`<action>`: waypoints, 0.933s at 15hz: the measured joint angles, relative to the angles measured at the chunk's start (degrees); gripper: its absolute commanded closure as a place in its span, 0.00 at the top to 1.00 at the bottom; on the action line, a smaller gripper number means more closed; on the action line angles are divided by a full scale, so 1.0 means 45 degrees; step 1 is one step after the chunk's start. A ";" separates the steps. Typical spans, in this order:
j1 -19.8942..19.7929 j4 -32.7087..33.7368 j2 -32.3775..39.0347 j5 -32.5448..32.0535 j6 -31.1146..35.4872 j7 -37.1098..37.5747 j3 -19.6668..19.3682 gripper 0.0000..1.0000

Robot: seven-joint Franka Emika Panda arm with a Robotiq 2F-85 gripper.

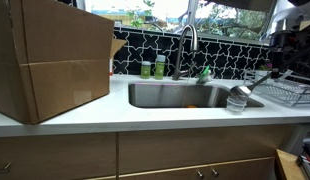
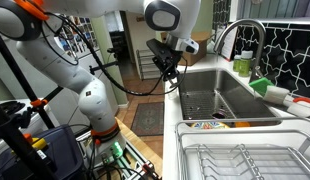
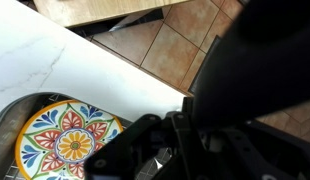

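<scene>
Patterned plate [image 3: 70,140] flat on sink [image 2: 200,98] floor, at sink end nearest dish rack [image 2: 245,160]; its edge shows in exterior view [image 2: 205,124]. Gripper [image 2: 167,66] hangs above counter strip in front of sink, clear of plate, not touching. Jaws nearly closed; something thin likely held between them. Faucet [image 2: 235,35] behind sink, green bottle [image 2: 243,66] by its base. Cardboard box [image 1: 50,60] on counter, well apart from sink.
</scene>
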 measured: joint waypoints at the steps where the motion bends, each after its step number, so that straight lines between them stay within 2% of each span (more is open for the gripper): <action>1: 0.0005 -0.0009 -0.0010 0.0000 0.0029 0.0000 0.0000 0.02; 14: 0.0223 -0.0438 -0.0512 -0.0424 0.0793 0.0000 0.0146 0.02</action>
